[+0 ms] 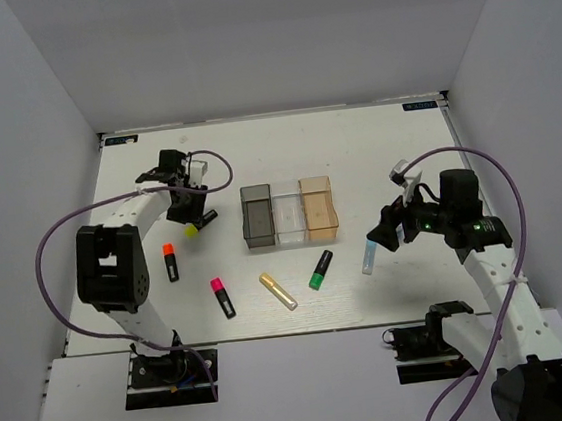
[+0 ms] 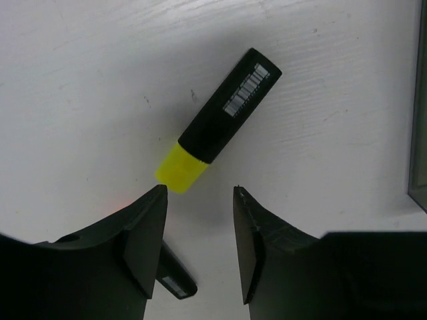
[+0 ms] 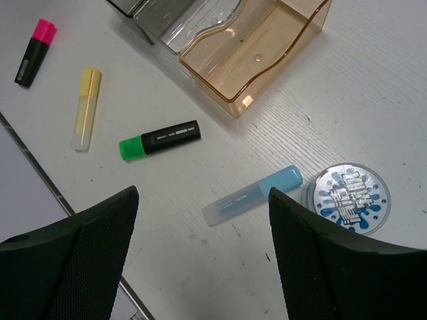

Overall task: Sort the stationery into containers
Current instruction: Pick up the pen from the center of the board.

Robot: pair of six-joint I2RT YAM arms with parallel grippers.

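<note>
White worktop (image 1: 374, 140) spreads open to its far edge. Just ahead of the left hand (image 2: 199, 200), fingers apart, lies the yellow highlighter (image 2: 220, 127). Only the right wrist view shows the roll (image 3: 348, 199) just beside the blue tube (image 3: 252, 195), before the parted fingers of the right hand (image 3: 202, 200).

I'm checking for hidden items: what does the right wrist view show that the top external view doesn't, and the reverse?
Right wrist only: the blue-white roll, beside the light blue tube. Top external only: the yellow-capped highlighter and the orange-capped highlighter. Both: the three bins, the tube, the pink-capped highlighter, the green-capped highlighter and the pale yellow marker.
</note>
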